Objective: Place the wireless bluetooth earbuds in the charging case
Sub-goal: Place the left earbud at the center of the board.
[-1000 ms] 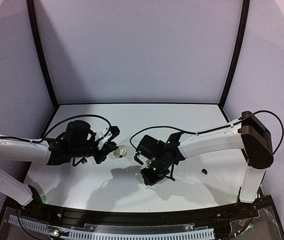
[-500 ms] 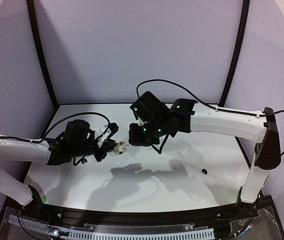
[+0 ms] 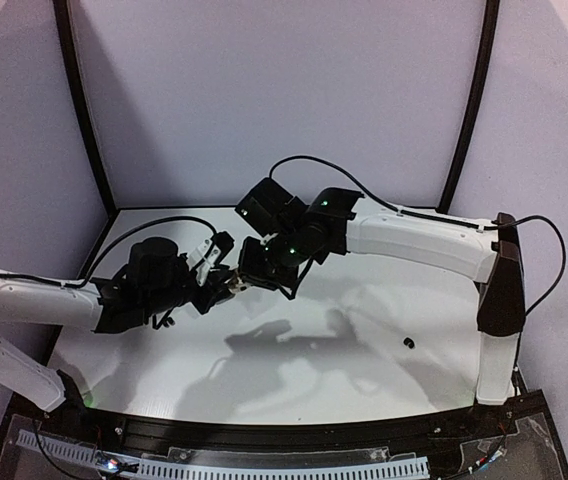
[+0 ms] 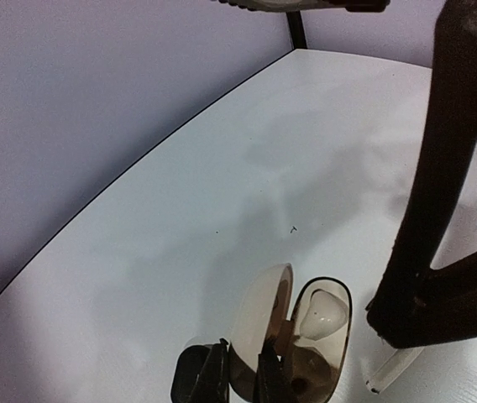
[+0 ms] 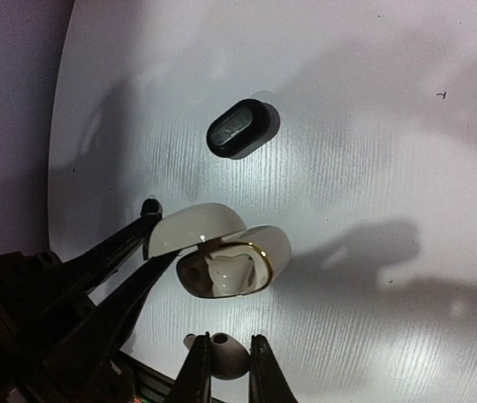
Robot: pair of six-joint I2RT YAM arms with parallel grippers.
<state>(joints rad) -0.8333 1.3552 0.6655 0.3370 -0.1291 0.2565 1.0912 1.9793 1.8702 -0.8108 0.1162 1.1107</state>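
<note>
The white charging case (image 5: pixel 265 250) is held open above the table, with one white earbud (image 5: pixel 226 270) seated in it, also seen in the left wrist view (image 4: pixel 321 312). My left gripper (image 4: pixel 240 369) is shut on the case's raised lid (image 4: pixel 259 315); it shows in the top view (image 3: pixel 226 288). My right gripper (image 5: pixel 228 353) is shut on a second white earbud (image 5: pixel 227 359) and hovers just beside the open case, close over it in the top view (image 3: pixel 252 275). The earbud's stem (image 4: pixel 394 369) shows below the right fingers (image 4: pixel 448 218).
A small black case (image 5: pixel 238 128) lies just beyond the white one, also in the left wrist view (image 4: pixel 190 378). A tiny black earbud (image 3: pixel 409 343) lies alone at the right front of the table (image 3: pixel 364 370). The other black earbud is not visible.
My right arm has swung from the front middle of the table up and left to the white case, carrying the white earbud. My left gripper keeps its hold on the lid.
</note>
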